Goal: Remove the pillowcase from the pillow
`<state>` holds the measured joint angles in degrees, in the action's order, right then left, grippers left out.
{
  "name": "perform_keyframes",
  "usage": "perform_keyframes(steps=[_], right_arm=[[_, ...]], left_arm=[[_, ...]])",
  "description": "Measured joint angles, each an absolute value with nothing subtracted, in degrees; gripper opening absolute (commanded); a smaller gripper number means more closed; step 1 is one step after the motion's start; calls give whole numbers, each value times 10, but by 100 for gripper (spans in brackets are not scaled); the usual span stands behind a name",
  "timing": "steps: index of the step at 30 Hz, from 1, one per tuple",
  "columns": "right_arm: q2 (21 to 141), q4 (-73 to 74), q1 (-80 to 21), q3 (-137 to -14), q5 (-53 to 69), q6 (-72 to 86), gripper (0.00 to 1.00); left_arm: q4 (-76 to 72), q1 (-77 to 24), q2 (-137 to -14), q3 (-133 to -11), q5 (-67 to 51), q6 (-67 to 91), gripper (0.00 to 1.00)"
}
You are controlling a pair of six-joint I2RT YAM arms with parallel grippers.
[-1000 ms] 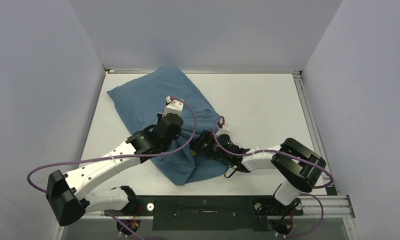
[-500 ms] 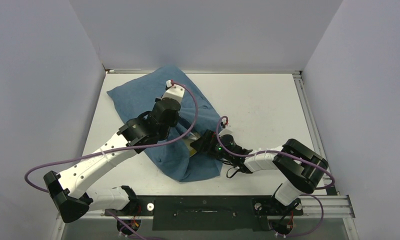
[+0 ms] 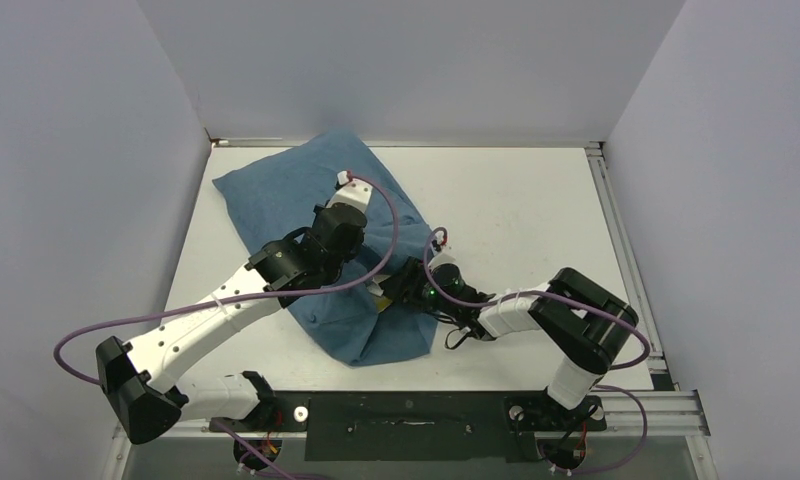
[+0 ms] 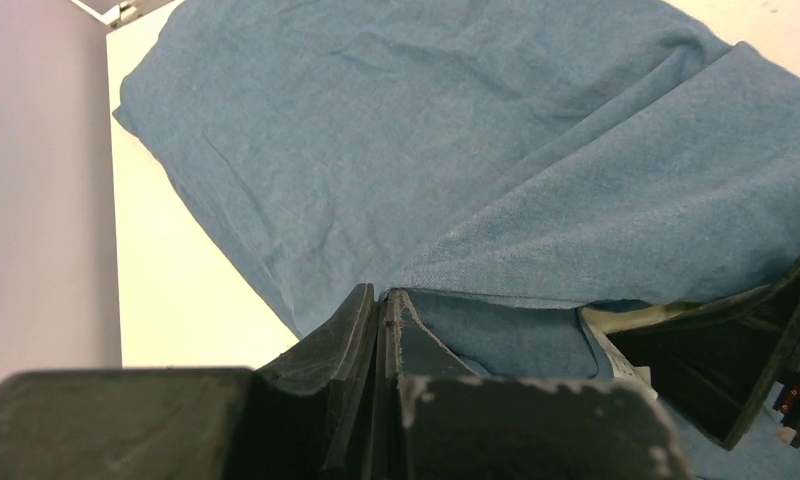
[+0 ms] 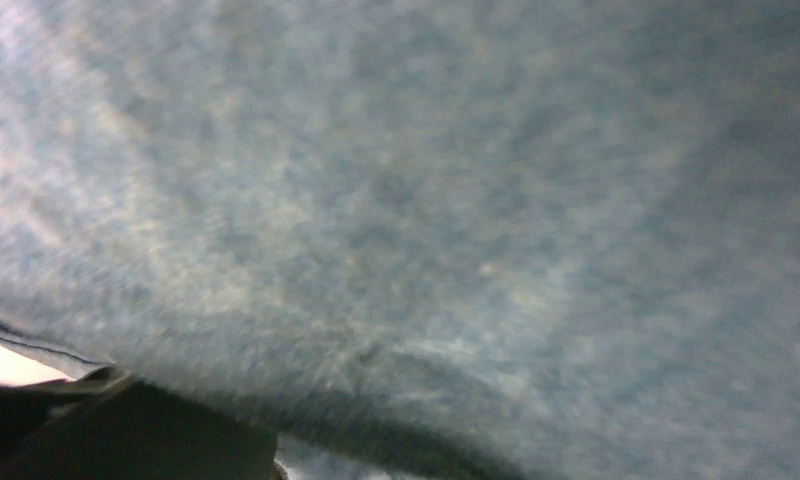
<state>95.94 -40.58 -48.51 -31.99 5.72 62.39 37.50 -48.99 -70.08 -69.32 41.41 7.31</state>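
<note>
Overhead view, 12 o'clock at the far wall, arm bases at 6 o'clock.

**Table** (image 3: 536, 230): white, walled on three sides; its 3 o'clock half is bare.

**Pillowcase** (image 3: 286, 195): slate-blue cloth lying as a long diagonal mass, from the table's 10 o'clock corner down toward 6 o'clock. It is wrinkled, with a raised fold running across its middle.

**Pillow** (image 3: 380, 297): almost wholly covered by the blue cloth. Only a pale yellowish sliver shows, at the cloth's edge on its 4 o'clock side, just beside the right gripper.

**Left arm** (image 3: 216, 315): white and black, reaching from the 7 o'clock base toward 1 o'clock, its wrist above the middle of the cloth.

**Right arm** (image 3: 576, 320): folded at its elbow near 4 o'clock, forearm running toward 9 o'clock, low over the table.

**Left gripper** (image 4: 381, 293): jaws together, clamped on a peak of the blue cloth, which tents up to the fingertips in the left wrist view.

**Right gripper** (image 3: 401, 290): at the cloth's 4 o'clock edge, touching it and partly under the fold. The right wrist view is filled with blurred blue fabric; whether the jaws stand apart or together cannot be told.

**Cables** (image 3: 106, 330): purple loops, one along each arm.
</note>
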Motion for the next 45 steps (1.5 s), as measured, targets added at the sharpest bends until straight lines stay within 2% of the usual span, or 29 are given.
perform_keyframes(steps=[2,3,4,6,8,10,13,17,19,24,34,39,45], right_arm=[[964,-407,-479,-319,65,626,28],[963,-407,-476,-317,69,627,15],[960,-408,-472,-317,71,625,7],[950,-406,-464,-314,75,622,5],[928,-397,-457,-306,78,619,5],[894,-389,-452,-297,80,615,5],[834,-366,-444,-284,79,604,5],[792,-336,-442,-282,71,589,5],[782,-322,-442,-281,68,582,5],[768,-288,-442,-281,56,565,5],[750,-253,-442,-282,38,546,5],[750,-248,-442,-282,34,545,5],[750,-247,-442,-282,33,544,5]], left_arm=[[371,-487,-701,-683,418,80,0],[369,-484,-700,-676,421,85,0],[369,-481,-700,-668,424,90,0],[369,-469,-700,-654,429,101,1],[366,-454,-700,-644,429,113,10],[363,-439,-702,-637,430,121,24],[362,-423,-709,-631,440,134,38],[361,-419,-719,-631,435,146,70],[361,-419,-719,-631,421,150,80],[360,-428,-698,-617,369,173,93],[386,-529,-615,-575,309,235,93],[395,-587,-614,-532,289,275,87],[399,-610,-629,-496,271,314,78]])
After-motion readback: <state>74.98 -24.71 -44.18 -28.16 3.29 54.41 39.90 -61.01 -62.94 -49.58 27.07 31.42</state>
